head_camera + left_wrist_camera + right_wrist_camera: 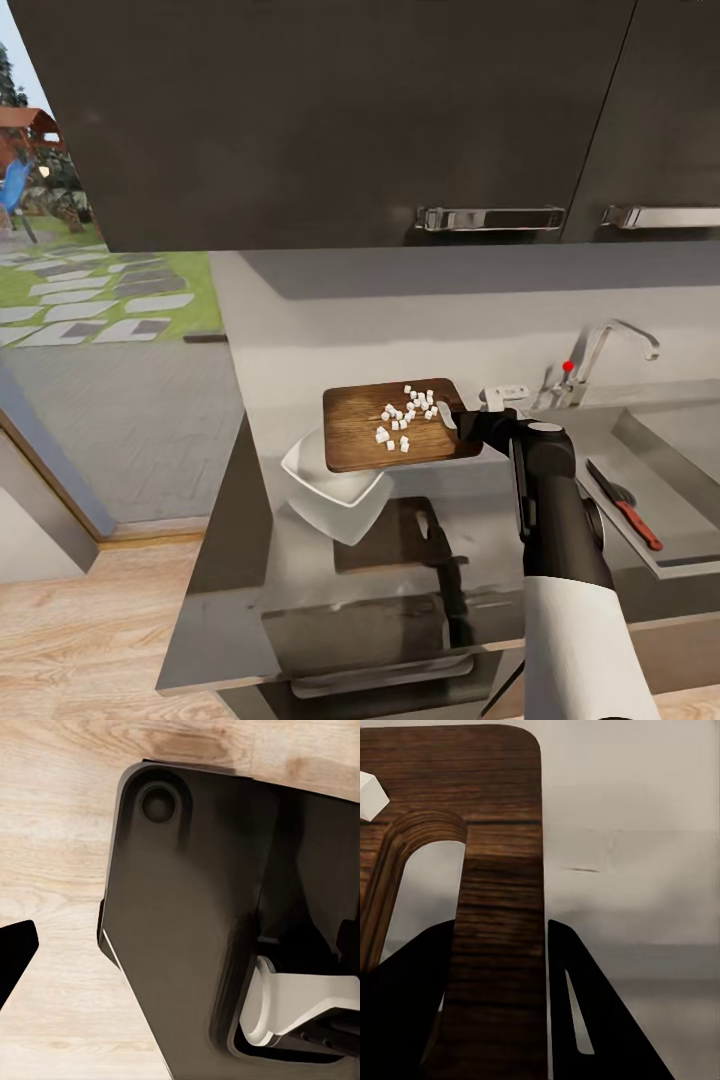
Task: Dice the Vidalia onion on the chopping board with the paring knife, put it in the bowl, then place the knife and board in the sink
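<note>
Over countertop (300,330), beside sink (665,470): I hold board (395,425) raised over bowl (335,490).
Board: rigid wood, flat, moderate weight by my judgement; long axis runs left-right, slot end toward right gripper (460,418), far end over bowl.
Right gripper clamped on slot end, finger each side of edge strip (502,967).
Bowl: white, partly under board.
Knife (625,505): lies in sink basin.
Diced onion (408,412): light loose cubes, likely to slide when tilted.
Left gripper: state cannot be judged.

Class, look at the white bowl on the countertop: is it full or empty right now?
Empty as far as visible: the bowl shows bare white, while the diced onion sits on the chopping board held above it by the right pincer.
</note>
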